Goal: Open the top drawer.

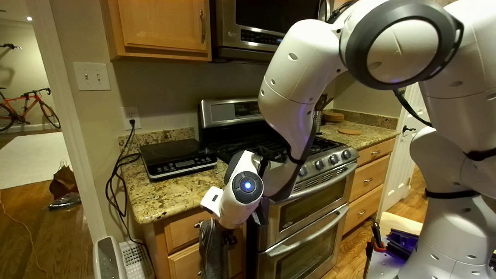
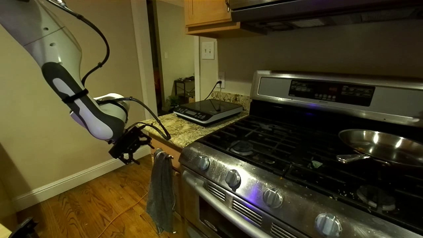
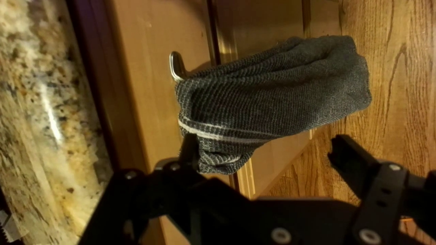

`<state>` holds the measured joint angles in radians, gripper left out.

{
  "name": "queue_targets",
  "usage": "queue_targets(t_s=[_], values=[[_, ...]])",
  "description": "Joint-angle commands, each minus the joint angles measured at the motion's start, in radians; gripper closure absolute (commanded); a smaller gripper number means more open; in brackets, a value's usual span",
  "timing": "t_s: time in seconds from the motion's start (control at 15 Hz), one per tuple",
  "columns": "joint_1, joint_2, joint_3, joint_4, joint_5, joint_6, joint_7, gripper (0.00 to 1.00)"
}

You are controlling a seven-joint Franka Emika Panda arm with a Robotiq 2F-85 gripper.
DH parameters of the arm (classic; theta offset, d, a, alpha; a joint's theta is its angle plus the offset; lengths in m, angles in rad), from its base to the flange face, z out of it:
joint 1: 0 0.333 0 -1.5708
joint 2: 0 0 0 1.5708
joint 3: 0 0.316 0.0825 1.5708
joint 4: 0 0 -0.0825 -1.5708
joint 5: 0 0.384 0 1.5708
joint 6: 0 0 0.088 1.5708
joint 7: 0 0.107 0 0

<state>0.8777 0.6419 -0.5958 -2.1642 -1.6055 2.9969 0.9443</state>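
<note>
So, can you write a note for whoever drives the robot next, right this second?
Hand: open, holding nothing, close to the gray towel; I can't tell whether they touch.
Top drawer: under the stone countertop, looks shut. The towel hangs over its handle, hiding part of it.
Done: the hand is near the drawer.
Left: grasp the handle, then pull the drawer open. The towel might get in the way.

You see the top drawer of smooth wood w/ shiny metal handle, rough cloth towel & glossy stone-look worktop.
</note>
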Motion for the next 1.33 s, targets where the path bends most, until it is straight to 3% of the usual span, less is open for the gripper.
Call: queue_targets(t_s=[0.0,1.27], values=[[0.001,0.010,-0.004,0.012,-0.005,-0.014,0.007,0.00],[-0.011,0.173,-0.029,0.163,-0.036,-0.041,0.021,0.00]])
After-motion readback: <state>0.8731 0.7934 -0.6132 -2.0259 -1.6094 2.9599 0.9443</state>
